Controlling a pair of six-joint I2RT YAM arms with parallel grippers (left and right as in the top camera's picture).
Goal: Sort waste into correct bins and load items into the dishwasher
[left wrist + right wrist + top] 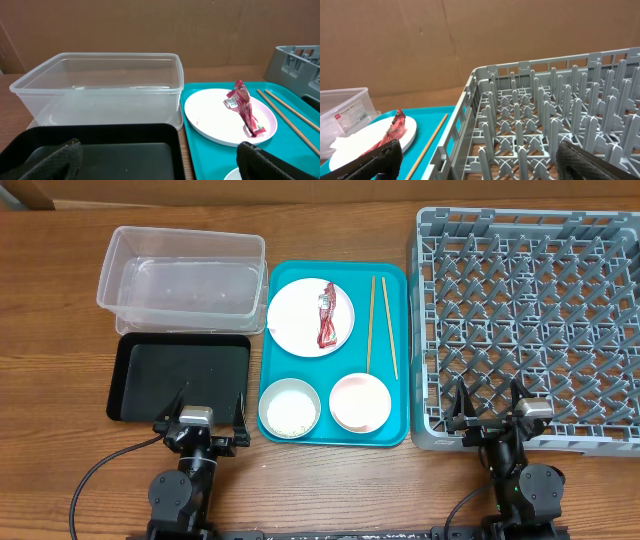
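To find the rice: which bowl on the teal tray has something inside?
The grey-white bowl, left of the pink bowl. It holds rice; the pink one looks empty.

Open air above teal tray [340, 365], clear tub [185, 315] walls at left, dish rack [415, 330] wall at right

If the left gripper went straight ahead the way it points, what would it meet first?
Probably the near wall of the clear rectangular plastic tub, after crossing above the shallow black rectangular tray; height unclear.
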